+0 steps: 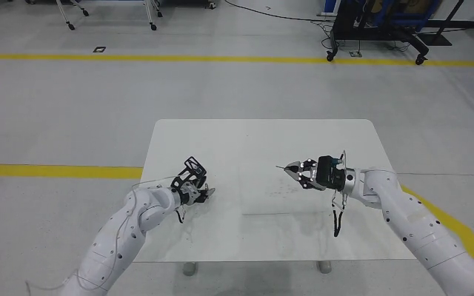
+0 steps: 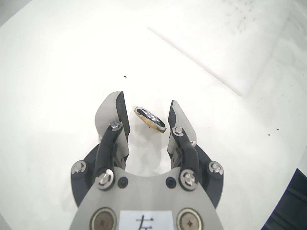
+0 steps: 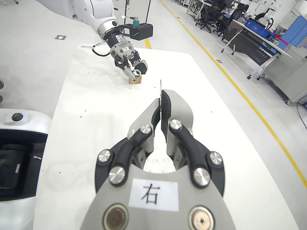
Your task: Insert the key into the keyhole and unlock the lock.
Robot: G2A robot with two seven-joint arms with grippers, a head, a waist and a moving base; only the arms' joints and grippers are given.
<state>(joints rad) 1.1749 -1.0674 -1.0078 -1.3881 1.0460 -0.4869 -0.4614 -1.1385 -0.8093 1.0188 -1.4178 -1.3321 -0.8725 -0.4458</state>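
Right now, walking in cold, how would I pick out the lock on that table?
Start at the white rounded table, then find the left gripper, low over the tabletop. Between its open fingers stands a small brass padlock with a silvery shackle. It is the only golden thing there; the thin metal key sits apart, pinched in the right gripper.

Your lock (image 3: 135, 80) is brass with a shiny silver shackle (image 2: 151, 117), your key (image 3: 160, 86) grey metal. The left gripper (image 2: 146, 99) and right gripper (image 3: 161, 95) are silver-grey with black ribbed pads (image 2: 122, 113). The table (image 1: 259, 140) is white, flecked with dark specks.
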